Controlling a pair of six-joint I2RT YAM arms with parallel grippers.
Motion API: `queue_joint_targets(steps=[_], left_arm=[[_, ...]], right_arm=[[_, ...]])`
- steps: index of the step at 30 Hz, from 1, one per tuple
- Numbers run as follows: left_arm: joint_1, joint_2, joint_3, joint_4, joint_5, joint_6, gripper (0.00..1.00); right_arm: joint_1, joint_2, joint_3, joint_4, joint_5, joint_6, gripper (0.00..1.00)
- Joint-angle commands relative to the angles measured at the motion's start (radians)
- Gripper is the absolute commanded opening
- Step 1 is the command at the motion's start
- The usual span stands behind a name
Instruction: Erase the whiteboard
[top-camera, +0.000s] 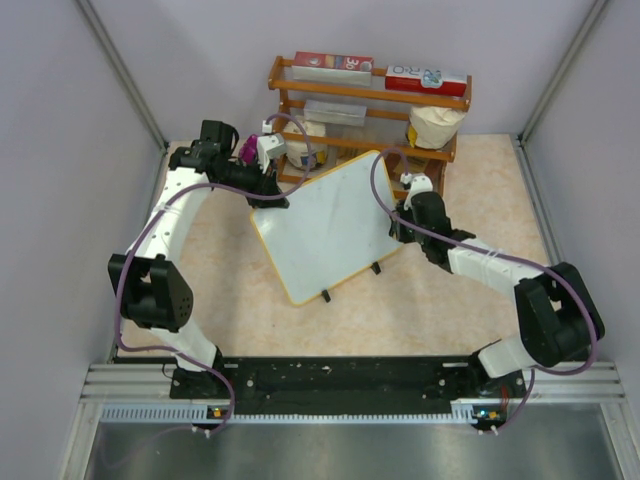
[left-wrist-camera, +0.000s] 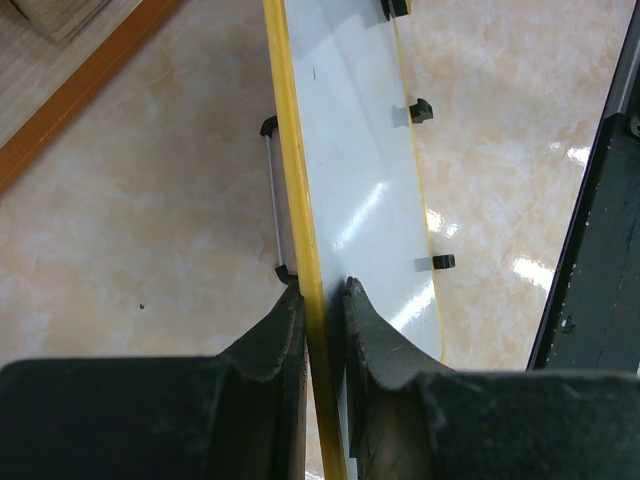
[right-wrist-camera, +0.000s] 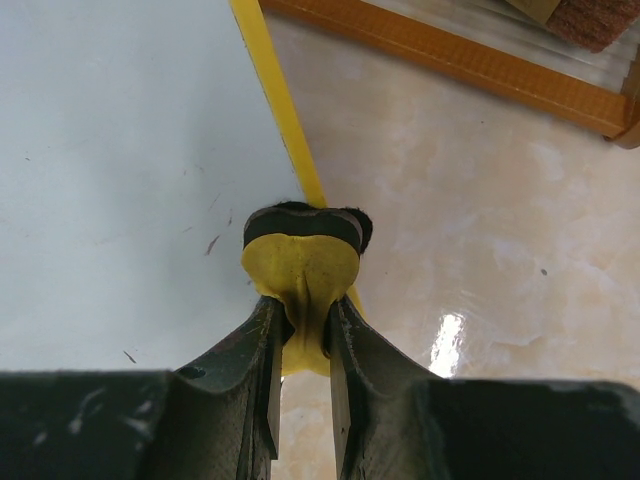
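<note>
My left tool (left-wrist-camera: 322, 296) clamped the whiteboard's (left-wrist-camera: 355, 150) edge; my right tool (right-wrist-camera: 302, 310) pinched the eraser (right-wrist-camera: 303, 250), which I judged needed flat, firm strokes.

This was a robotics lab test cell, not a home or office. Plain pale partition walls (top-camera: 50, 150) joined by aluminium struts (top-camera: 120, 70) enclosed a marble-patterned desk (top-camera: 450, 310). A cabled left arm (top-camera: 178, 215) and right arm (top-camera: 487, 263) were bolted to a black mounting rail (top-camera: 340, 375) at its near edge. A wooden rack (top-camera: 350, 92) of boxed props stood at the back.
</note>
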Motion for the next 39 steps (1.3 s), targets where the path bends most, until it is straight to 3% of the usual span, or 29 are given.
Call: queue_joint_targets(steps=[1, 22, 29, 39], left_arm=[[-0.024, -0.016, -0.037, -0.063, -0.034, 0.102, 0.0], [-0.024, -0.019, -0.023, -0.059, -0.039, 0.094, 0.0], [-0.024, -0.018, -0.026, -0.061, -0.04, 0.093, 0.0], [-0.024, -0.019, -0.031, -0.063, -0.04, 0.104, 0.0]], right_arm=[[0.002, 0.011, 0.035, 0.036, -0.033, 0.009, 0.0], [0.295, 0.014, 0.122, 0.118, -0.108, -0.108, 0.0], [0.283, 0.017, 0.11, 0.125, -0.029, -0.146, 0.0], [0.081, 0.024, 0.113, 0.108, -0.029, -0.148, 0.0]])
